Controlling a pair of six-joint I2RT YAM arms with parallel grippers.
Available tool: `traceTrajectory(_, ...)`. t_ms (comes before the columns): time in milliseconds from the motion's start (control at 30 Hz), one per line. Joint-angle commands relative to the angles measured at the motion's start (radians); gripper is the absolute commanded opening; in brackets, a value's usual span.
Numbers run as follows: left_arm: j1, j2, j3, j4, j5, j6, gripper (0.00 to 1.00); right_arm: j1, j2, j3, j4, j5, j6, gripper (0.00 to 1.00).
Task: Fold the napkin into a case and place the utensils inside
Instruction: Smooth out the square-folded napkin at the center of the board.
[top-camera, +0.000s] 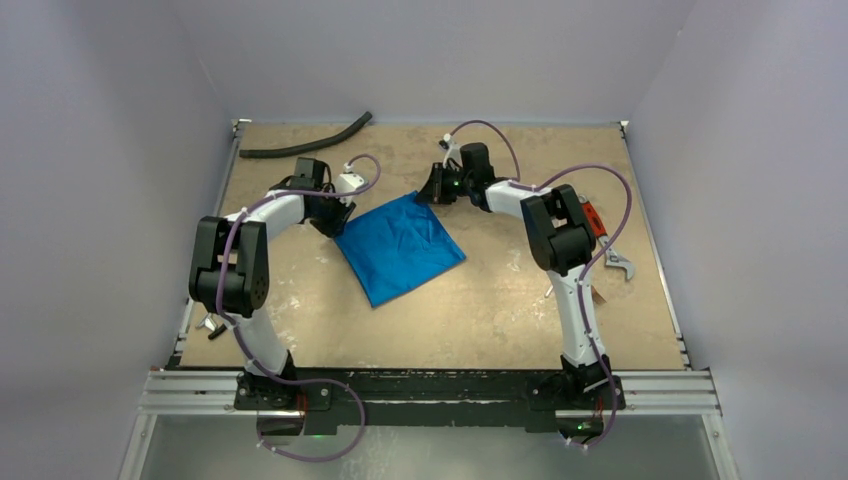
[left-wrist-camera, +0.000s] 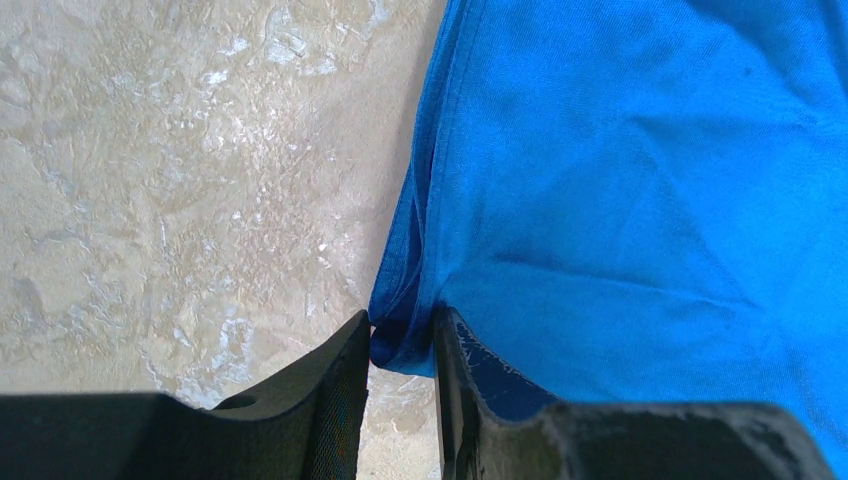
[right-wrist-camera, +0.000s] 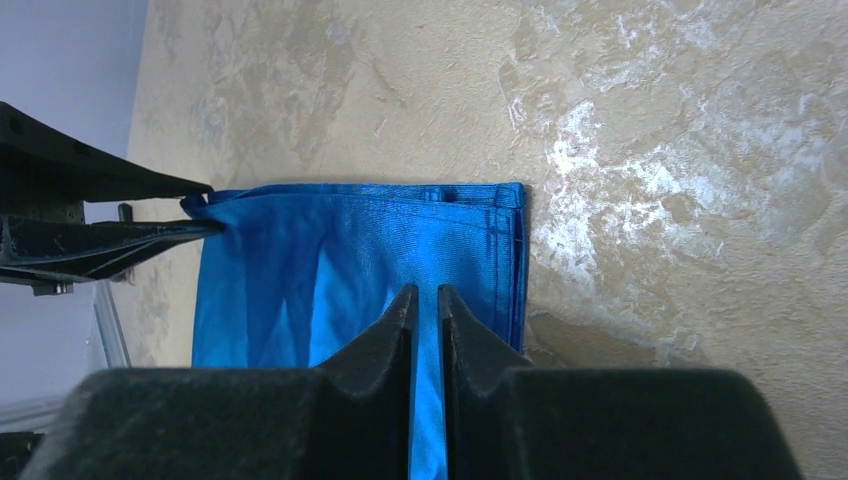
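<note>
**Left end effector** (left-wrist-camera: 400, 325): the jaws are clamped on a bunched corner of the napkin (top-camera: 400, 245). The cloth fills the narrow gap, so you cannot see the contact line itself.

**Right end effector** (right-wrist-camera: 421, 292): the jaws are drawn together to a thin slit with blue cloth in it, gripping the napkin just inside its far corner. The finger bodies cover the cloth below them, so you cannot tell how deep the bite goes.

**Arm pose:** in the top view the left arm's elbow is raised at the near left. Its forearm reaches away and to the right, to the napkin's left corner. The right arm rises from its base to a high elbow, and its forearm then runs left and away to the far corner. Both wrists sit low over the bench (top-camera: 480, 310).

**Napkin:** it lies flat near the bench centre, turned like a diamond, with one corner pointing toward the arm bases. The right wrist view shows doubled, stitched edges at the far corner, so the cloth is layered there.

**Surroundings:**
- A black hose (top-camera: 305, 145) lies along the far left edge, well apart from the cloth.
- A red-handled wrench (top-camera: 612, 258) lies at the right, partly hidden behind the right elbow.
- A small pale item (top-camera: 550, 292) beside the right arm is too small to identify.
- Bare bench lies between the napkin's near corner and the bases.
</note>
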Motion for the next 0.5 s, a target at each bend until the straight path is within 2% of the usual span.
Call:
traceTrajectory(0,-0.003,-0.005,0.022,0.022,0.018,-0.011,0.28,0.005,-0.074,-0.004,0.026,0.015,-0.022,0.12)
traceTrajectory(233,-0.003,-0.008,0.024,0.023,0.011,-0.008,0.27,0.004,-0.078,-0.014,0.055,0.001,-0.022,0.03)
traceTrajectory(267,-0.002,-0.008,0.026,0.023,0.011,-0.010,0.27,0.005,-0.078,-0.014,0.053,0.002,-0.022,0.06)
traceTrajectory(367,-0.003,-0.008,0.036,0.019,0.015,-0.014,0.27,0.007,-0.087,-0.008,0.011,0.057,-0.048,0.42)
traceTrajectory(400,-0.003,-0.010,0.039,0.017,0.016,-0.015,0.27,0.009,-0.095,-0.013,0.001,0.089,-0.063,0.50)
traceTrajectory(467,-0.002,-0.011,0.042,0.015,0.016,-0.015,0.27,0.011,-0.110,-0.021,-0.014,0.131,-0.085,0.57)
